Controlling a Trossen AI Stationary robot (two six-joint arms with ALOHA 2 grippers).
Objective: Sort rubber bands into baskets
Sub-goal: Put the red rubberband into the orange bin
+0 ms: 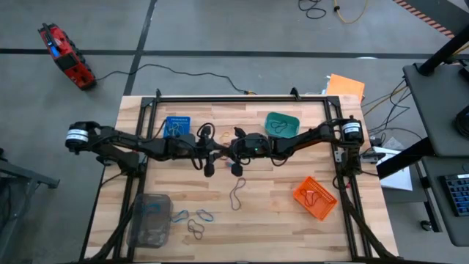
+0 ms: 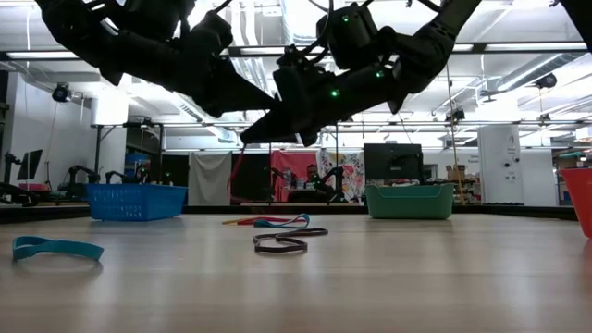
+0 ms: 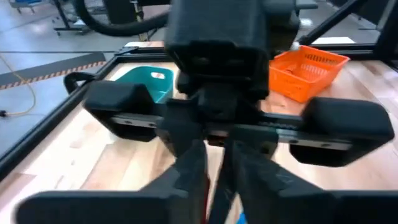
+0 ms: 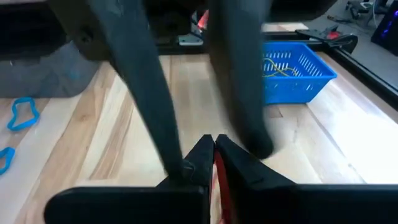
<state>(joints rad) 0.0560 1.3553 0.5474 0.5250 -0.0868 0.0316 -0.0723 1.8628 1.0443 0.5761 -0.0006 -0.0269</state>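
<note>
**Two grippers, one red band: a risky handover**

My grippers meet in the air over the middle of the table. My right gripper (image 4: 213, 144) is closed on a thin red band (image 4: 217, 177), only at the very tips. The fingers of my left gripper (image 3: 214, 180) stand apart around the same band. I think the band can slip out of such a small pinch, or snap away if it is stretched. Then it falls among the loose bands (image 1: 237, 194), well apart from the orange basket (image 1: 315, 196).

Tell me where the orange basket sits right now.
In the high view, the orange basket sits on the table's right side, near the side rail, below the teal basket.
</note>
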